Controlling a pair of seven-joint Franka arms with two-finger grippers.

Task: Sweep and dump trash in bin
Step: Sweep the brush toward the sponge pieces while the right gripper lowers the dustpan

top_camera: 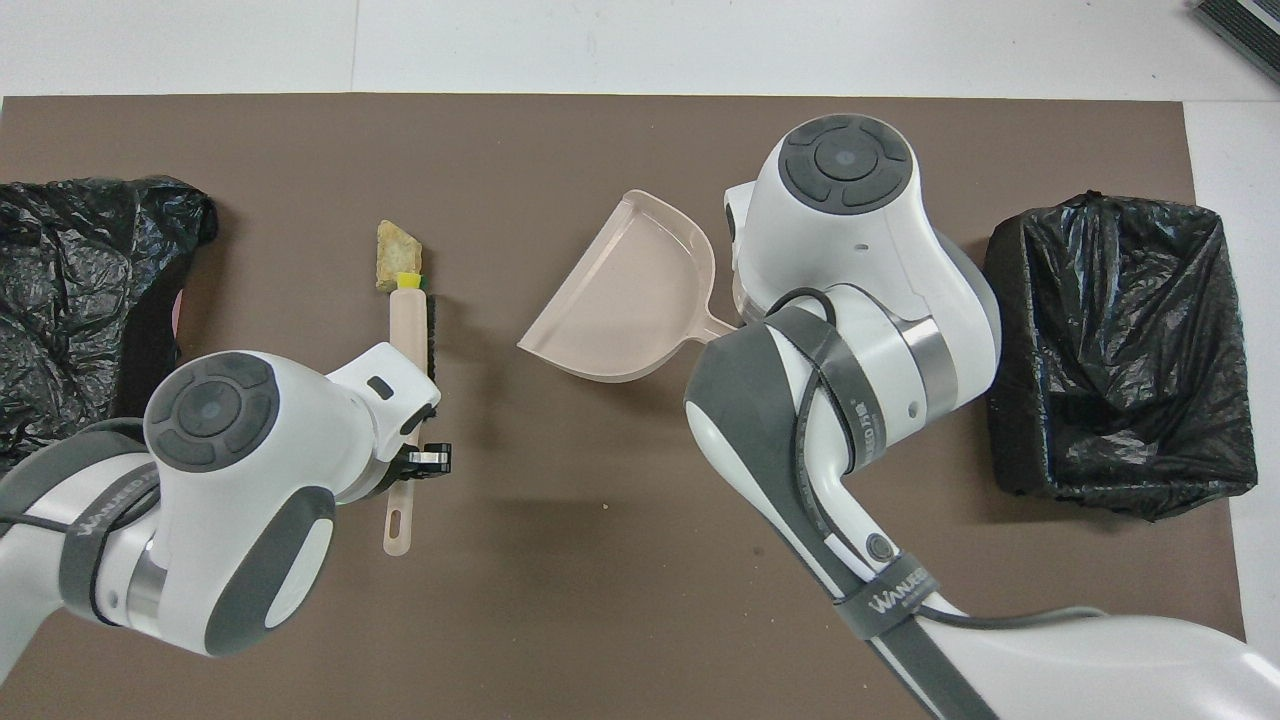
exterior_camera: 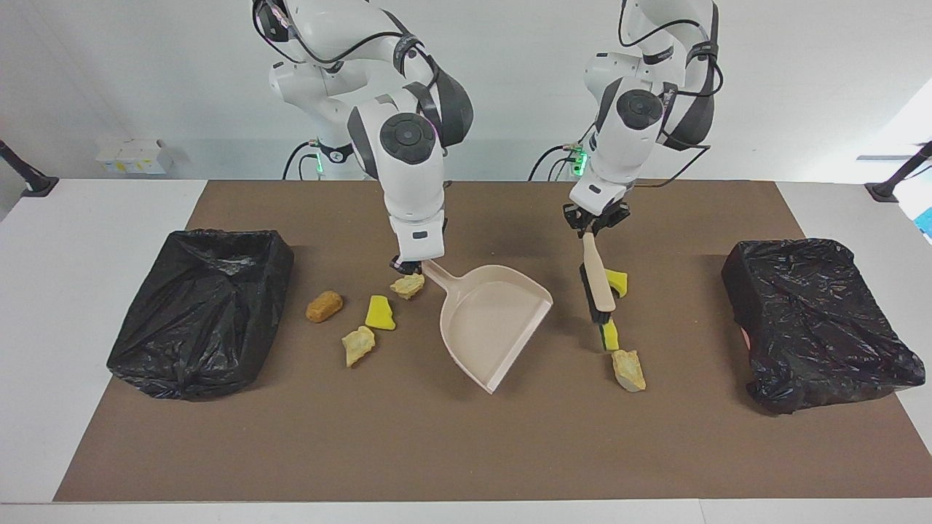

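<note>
My right gripper (exterior_camera: 412, 263) is shut on the handle of the beige dustpan (exterior_camera: 495, 320), whose open mouth faces the left arm's end of the table. My left gripper (exterior_camera: 592, 227) is shut on the handle of a tan brush (exterior_camera: 598, 285) with dark bristles. The brush tip touches a yellow wedge (exterior_camera: 610, 335) lying against a tan chunk (exterior_camera: 628, 370). Another yellow wedge (exterior_camera: 617, 282) lies beside the brush. Near the right gripper lie two tan chunks (exterior_camera: 408, 285) (exterior_camera: 358, 345), a yellow wedge (exterior_camera: 379, 313) and an orange-brown nugget (exterior_camera: 324, 306). From overhead, the brush (top_camera: 412, 335) points at the wedge (top_camera: 408, 282).
Two bins lined with black bags stand on the brown mat, one at the right arm's end (exterior_camera: 200, 313) and one at the left arm's end (exterior_camera: 815, 320). White table (exterior_camera: 87, 218) surrounds the mat.
</note>
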